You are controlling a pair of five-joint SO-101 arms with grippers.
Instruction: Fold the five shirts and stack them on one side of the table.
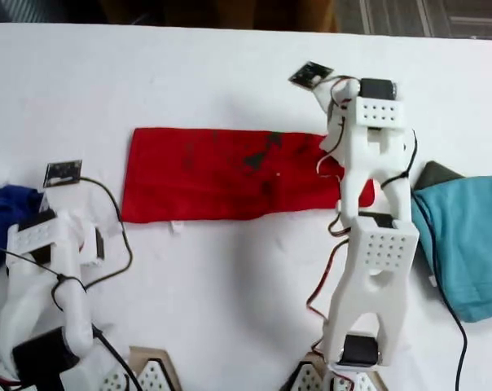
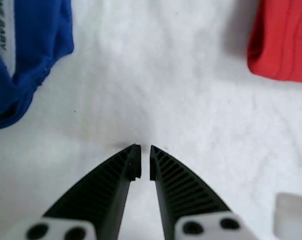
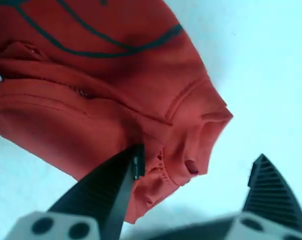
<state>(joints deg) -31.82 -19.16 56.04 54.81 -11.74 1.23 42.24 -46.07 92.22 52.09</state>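
right claw [image 3: 200,162] spread wide over bunched end of red shirt [image 3: 116,95]; all layers should be caught before closing. left claw [image 2: 145,161] closed, empty, beside red shirt.

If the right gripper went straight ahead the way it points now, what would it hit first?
Probably the red shirt: its bunched end sits just ahead of the open right gripper, though depth is hard to judge.

Red shirt [image 1: 230,175] lies flat, folded into a long strip across the middle of the table [image 1: 230,277], blue shirt [image 1: 2,220] bunched at the left edge, teal shirt [image 1: 466,244] folded at the right.
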